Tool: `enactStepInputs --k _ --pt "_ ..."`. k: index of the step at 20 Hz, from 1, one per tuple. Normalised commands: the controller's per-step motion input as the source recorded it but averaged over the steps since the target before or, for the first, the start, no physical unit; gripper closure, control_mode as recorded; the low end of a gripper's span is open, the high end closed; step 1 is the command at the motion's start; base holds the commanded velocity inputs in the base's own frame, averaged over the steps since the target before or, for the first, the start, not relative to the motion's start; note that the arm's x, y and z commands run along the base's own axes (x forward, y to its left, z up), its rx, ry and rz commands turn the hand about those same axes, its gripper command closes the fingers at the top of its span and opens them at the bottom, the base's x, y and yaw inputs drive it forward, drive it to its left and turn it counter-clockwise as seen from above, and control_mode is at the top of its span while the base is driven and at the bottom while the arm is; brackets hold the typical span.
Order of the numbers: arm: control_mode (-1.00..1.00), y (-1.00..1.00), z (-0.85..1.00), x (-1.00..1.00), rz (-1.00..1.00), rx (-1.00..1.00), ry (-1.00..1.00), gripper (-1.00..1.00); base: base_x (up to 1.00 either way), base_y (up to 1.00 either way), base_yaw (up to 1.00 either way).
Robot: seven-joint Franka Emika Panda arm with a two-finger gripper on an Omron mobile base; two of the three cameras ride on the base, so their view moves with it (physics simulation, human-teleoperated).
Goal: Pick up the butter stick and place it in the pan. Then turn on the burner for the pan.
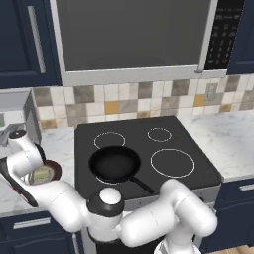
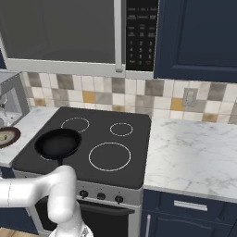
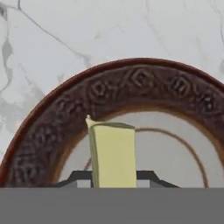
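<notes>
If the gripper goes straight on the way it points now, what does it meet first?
The gripper is shut on the pale yellow butter stick; straight ahead it would probably meet the brown-rimmed round plate first, though depth is unclear.

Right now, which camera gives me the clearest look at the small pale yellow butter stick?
The hand view: the pale yellow butter stick stands large between the hand's fingertips, over the brown-rimmed round plate. In the left base view the arm covers most of that plate, and in the right base view it sits cut off at the edge, so neither shows the butter clearly.
</notes>
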Motion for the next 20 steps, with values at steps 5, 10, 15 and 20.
enactStepInputs --k 5,10,15,20 --pt "-1.0 -0.36 0.46 -0.3 0.0 0.0 -0.06 1.0 0.0 0.0 0.0" --pt "-1.0 -0.5 0.55 -0.24 0.0 0.0 -0.04 1.0 0.0 0.0 0.0" --pt "-1.0 -0.69 0.51 -0.24 0.0 0.0 -0.05 1.0 0.0 0.0 0.0" --pt "-1.0 -0.8 0.53 -0.14 0.0 0.0 -0.06 1.0 0.0 0.0 0.0"
